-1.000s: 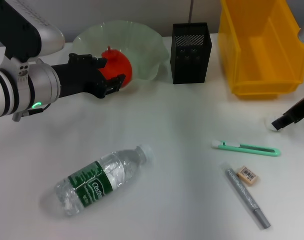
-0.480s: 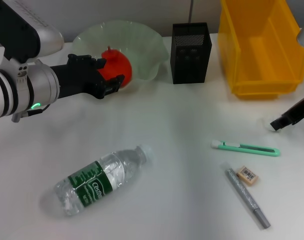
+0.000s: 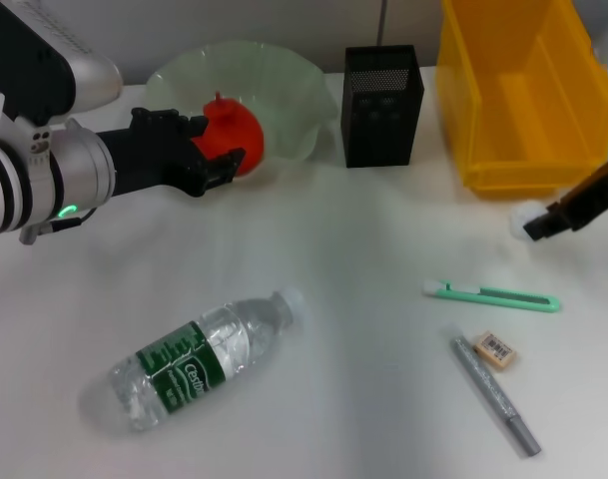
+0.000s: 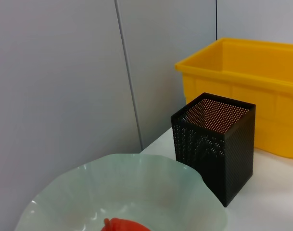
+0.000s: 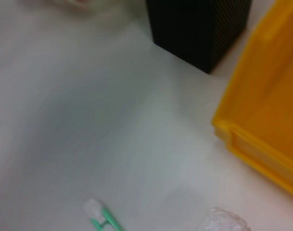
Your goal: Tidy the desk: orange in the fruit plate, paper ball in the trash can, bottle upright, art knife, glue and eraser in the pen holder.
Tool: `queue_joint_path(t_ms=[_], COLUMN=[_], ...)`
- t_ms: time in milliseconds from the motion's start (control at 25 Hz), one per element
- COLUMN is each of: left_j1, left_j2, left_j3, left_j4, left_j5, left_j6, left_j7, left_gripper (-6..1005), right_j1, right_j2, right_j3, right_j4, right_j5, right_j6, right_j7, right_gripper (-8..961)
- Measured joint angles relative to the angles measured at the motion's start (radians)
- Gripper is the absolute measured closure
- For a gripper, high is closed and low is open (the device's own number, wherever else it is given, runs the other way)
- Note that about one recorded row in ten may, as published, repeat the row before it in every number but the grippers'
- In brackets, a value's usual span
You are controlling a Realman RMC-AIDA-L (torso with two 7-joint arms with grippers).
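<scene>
Head view: orange (image 3: pixel 234 138) at fruit plate (image 3: pixel 284 75) edge.

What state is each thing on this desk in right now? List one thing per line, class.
Orange: resting at the plate's front rim.
Plate: upright.
Bottle: lying on its side, cap on.
Pen holder: upright, looks empty.
Trash can: upright, empty as far as seen.
Paper ball: in the right gripper, before the can.
Knife, eraser, glue: lying flat.
</scene>
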Motion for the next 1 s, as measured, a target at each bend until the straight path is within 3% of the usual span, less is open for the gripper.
queue_joint_path(t_ms=[160,400,520,760,920,1000], left_j1=[0.001,0.001,0.001,0.000,0.000,0.000], left_j2=[0.000,0.000,0.000,0.000,0.000,0.000], left_j3=[-0.004,-0.004,-0.004,-0.004,-0.004,-0.004], left_j4=[0.000,0.000,0.000,0.000,0.000,0.000], left_j5=[0.000,0.000,0.000,0.000,0.000,0.000], left_j6=[0.000,0.000,0.000,-0.003,-0.003,-0.003], left_j7=[0.000,0.000,0.000,0.000,0.000,0.000], left_gripper=[421,421,421,421,421,421], right_j1=[-0.019,-0.001,0.016,0.020,0.034,0.038], right_j2=[0.019,-0.018,-0.048,-0.073,-0.113,-0.120], right_j3=[0.000,0.059,0.095,0.096,0.094,0.096], right_j4=[-0.185,-0.259,-0.225,-0.130,-0.005,0.014], right_j5=[0.029,0.033,0.033,0.054,0.122,0.130], right_j6=[-0.072,-0.057,-0.002,0.103,0.180,0.190], right_j7=[0.031,0.064,0.063,0.058,0.036,0.031], right_gripper=[667,669,668,670,670,667])
